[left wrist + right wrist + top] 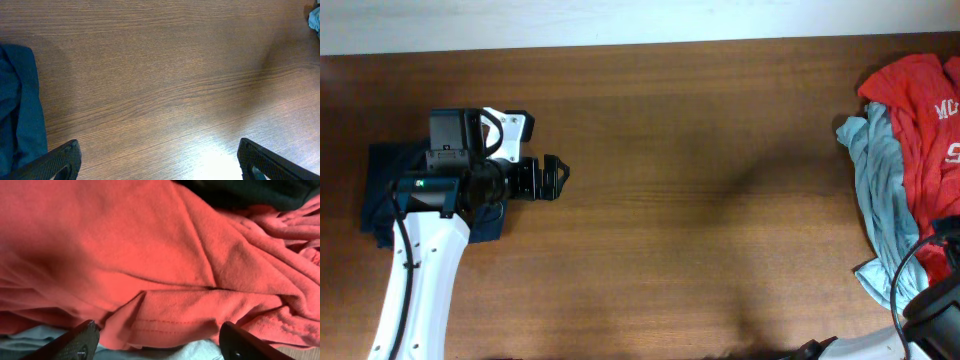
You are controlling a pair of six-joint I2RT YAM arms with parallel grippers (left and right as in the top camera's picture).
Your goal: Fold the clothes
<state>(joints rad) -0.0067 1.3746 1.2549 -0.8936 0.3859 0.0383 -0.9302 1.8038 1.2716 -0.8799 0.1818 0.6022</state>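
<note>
Right pincer (160, 342): jaws wide, low over the red shirt (150, 255); nothing is nipped, as far as the wrist view shows.
Left pincer (155, 162): spread to its fullest and empty, hovering over bare bench (700, 200).
Step in hand: probably lifting one shirt out of the heap so that it can be laid flat.
Where to bite: the stitched hem (165, 325), which lies between the fingers. It is a doubled edge and should hold better than loose mid-cloth.
Depth of bite: shallow. The grey-blue shirt (30, 347) lies directly under the hem, and a deep close would likely catch both.
Lift: probably slow and away from the heap, so that tangled folds can slide free.
Red shirt, look: soft knit, deeply creased and bunched, with white print (948, 110) showing near its edge.
Red shirt, place: top of the heap at the right edge of the bench, draped partly over the grey-blue one.
Dark cloth (250, 192): lies beyond the red folds; what garment it is cannot be told.
Navy shirt (380, 190): well apart at the left end, lying under the left arm.
</note>
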